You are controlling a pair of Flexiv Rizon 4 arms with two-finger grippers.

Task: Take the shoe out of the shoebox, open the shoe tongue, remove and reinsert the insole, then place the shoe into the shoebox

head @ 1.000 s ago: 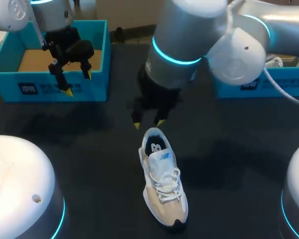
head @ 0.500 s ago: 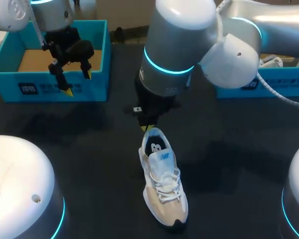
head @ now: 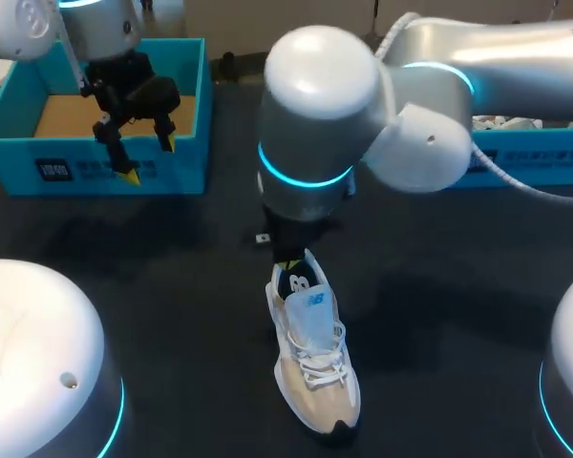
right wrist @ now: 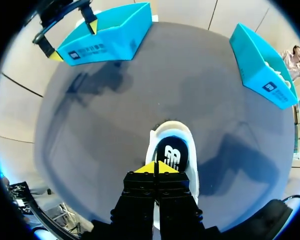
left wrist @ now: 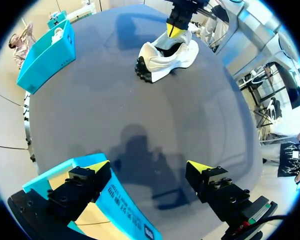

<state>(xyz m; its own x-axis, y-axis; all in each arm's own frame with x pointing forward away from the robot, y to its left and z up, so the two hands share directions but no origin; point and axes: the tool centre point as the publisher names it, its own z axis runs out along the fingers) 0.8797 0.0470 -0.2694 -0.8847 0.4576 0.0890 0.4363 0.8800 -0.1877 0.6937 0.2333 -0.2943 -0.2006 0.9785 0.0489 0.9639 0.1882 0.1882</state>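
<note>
A white and beige shoe (head: 310,353) lies on the dark table, toe toward the near edge. My right gripper (head: 287,261) hangs over its heel opening, shut, with nothing visible between the tips. In the right wrist view the tips (right wrist: 156,167) meet at the edge of the dark insole (right wrist: 172,152). My left gripper (head: 134,143) stands open above the blue shoebox (head: 95,172) at the back left. From the left wrist, its fingers (left wrist: 97,167) straddle the box's wall (left wrist: 115,205), and the shoe (left wrist: 167,57) lies far ahead.
A second blue box (head: 525,157) stands at the back right, partly behind my right arm. Two white robot bases (head: 33,363) fill the near corners. Bare dark table surrounds the shoe.
My right gripper has shut and come down and nearer, from beyond the heel to right over the shoe's opening. The left arm and the shoe have not moved.
</note>
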